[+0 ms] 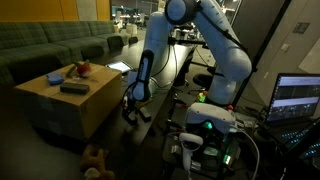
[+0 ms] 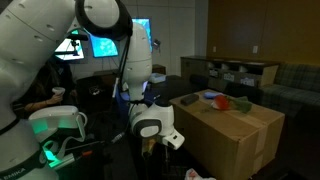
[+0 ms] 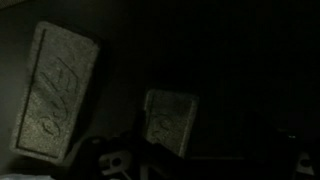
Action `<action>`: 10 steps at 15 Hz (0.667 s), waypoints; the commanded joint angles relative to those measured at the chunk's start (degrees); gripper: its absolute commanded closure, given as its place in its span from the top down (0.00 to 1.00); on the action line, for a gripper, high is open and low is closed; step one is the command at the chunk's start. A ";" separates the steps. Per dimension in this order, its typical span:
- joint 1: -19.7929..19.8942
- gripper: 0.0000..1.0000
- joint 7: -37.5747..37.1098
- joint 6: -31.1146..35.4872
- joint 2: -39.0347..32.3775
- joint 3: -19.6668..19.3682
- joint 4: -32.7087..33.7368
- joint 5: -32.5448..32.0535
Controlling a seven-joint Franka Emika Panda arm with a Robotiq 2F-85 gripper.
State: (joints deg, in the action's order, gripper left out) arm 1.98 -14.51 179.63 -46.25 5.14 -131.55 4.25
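Our pincer (image 1: 133, 110) hangs low, just beside the brown box (image 1: 50, 110). It is wide open and holds nothing. On top of the box we see a red toy (image 1: 83, 69) and a dark flat thing (image 1: 73, 87).

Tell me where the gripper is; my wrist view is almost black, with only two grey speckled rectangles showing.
Observer: In an exterior view the gripper hangs low beside a brown cardboard box.
Operator: Anything on top of that box?
Observer: Yes, a small red rounded object and a dark flat rectangular block lie on it.
Operator: And the table nearby?
Observer: What looks like a brown plush toy lies on the table near the box.
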 commanded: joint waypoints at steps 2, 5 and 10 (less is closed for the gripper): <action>2.82 1.00 4.41 0.76 -4.36 2.13 4.38 1.02; 3.46 1.00 5.31 0.85 -5.42 1.73 5.43 0.99; 3.43 1.00 6.16 1.35 -4.47 0.25 5.06 0.85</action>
State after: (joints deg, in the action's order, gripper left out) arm 5.49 -10.32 179.74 -50.55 5.86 -127.01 4.26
